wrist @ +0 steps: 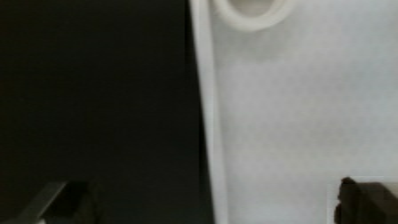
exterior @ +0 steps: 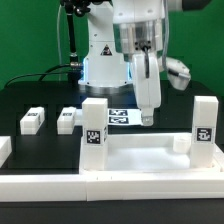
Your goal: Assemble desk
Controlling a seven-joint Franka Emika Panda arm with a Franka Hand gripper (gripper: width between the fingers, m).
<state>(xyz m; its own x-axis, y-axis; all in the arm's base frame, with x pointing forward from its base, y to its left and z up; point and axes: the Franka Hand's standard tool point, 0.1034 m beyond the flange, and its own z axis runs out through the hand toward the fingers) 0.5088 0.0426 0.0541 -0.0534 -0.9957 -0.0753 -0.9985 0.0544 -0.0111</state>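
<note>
Top (exterior: 150, 152), near the front edge of the surface (exterior: 40, 98), two legs (exterior: 95, 125) upright in it: fingers (wrist: 50, 205) spread wide, empty, astride its rim beside a socket (wrist: 254, 10); probably best lowered square to the rim before closing.

White desk top (exterior: 140, 160) and white legs (exterior: 95, 118) with black-and-white square tags, on a black table (exterior: 40, 150). The backdrop (exterior: 30, 40) is green. The marker board (exterior: 120, 117) is white with black squares.
</note>
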